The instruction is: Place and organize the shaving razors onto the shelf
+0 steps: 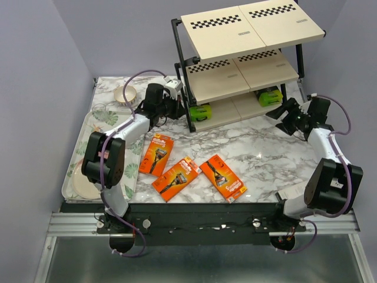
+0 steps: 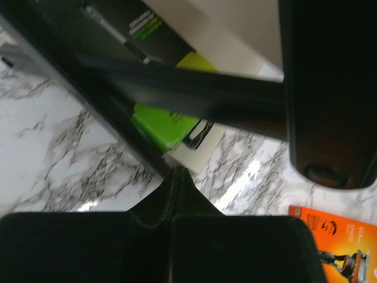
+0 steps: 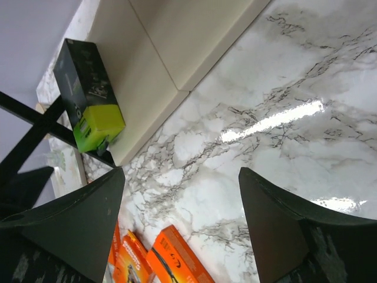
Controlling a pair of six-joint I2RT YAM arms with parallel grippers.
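Razors in orange packs (image 1: 177, 178) lie on the worktop (image 1: 265, 159) in front of the shelf (image 1: 253, 29), long axes slanting. By its left front leg the nearer left claw (image 1: 178, 108) is clenched, empty; off its right end the right claw (image 1: 284, 119) is released.

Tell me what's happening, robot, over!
Left jaws shut beside shelf, right jaws open, empty. Two black-green packs on bottom board; three orange packs on table. Nothing blocking them. Over.
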